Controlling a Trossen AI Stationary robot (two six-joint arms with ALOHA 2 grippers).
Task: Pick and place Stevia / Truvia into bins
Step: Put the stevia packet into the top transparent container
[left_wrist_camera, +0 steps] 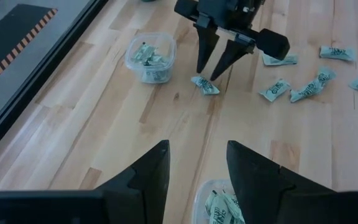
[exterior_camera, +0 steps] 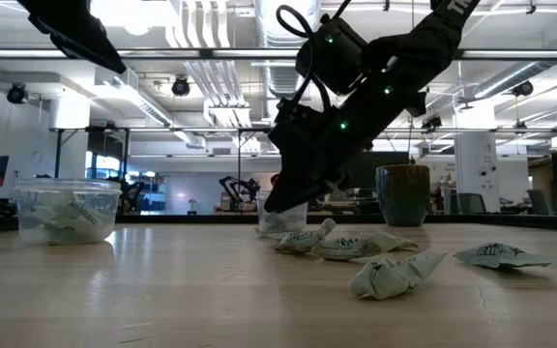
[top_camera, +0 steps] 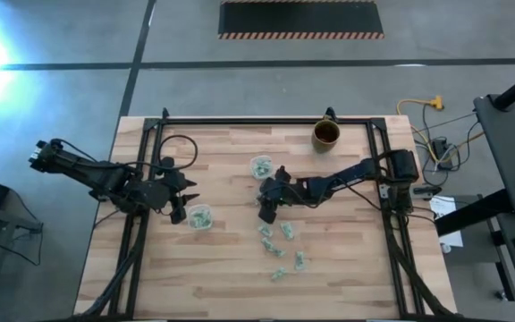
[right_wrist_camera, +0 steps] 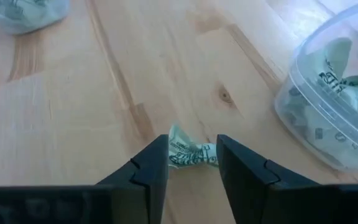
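1. Sachets of Stevia lie scattered on the wooden table (top_camera: 347,268); one crumpled sachet (right_wrist_camera: 190,153) lies flat on the wood between the fingers of the right gripper (right_wrist_camera: 192,163).
2. Right gripper's jaws stand apart, one on either side of that sachet, not visibly pinching it; in the left wrist view the same gripper (left_wrist_camera: 214,68) points down at the sachet (left_wrist_camera: 205,85).
3. Near the right gripper stands one clear bin (top_camera: 260,166), with several sachets already inside; it shows too in the right wrist view (right_wrist_camera: 328,93).
4. More loose sachets (top_camera: 277,250) lie on the table close to the right gripper.
5. Left gripper (top_camera: 186,199) hovers just beside the second clear bin (top_camera: 200,217), which also holds sachets; its jaws are apart and empty.
6. Brown mug (top_camera: 326,135) stands at the table's far edge, well apart from both bins.
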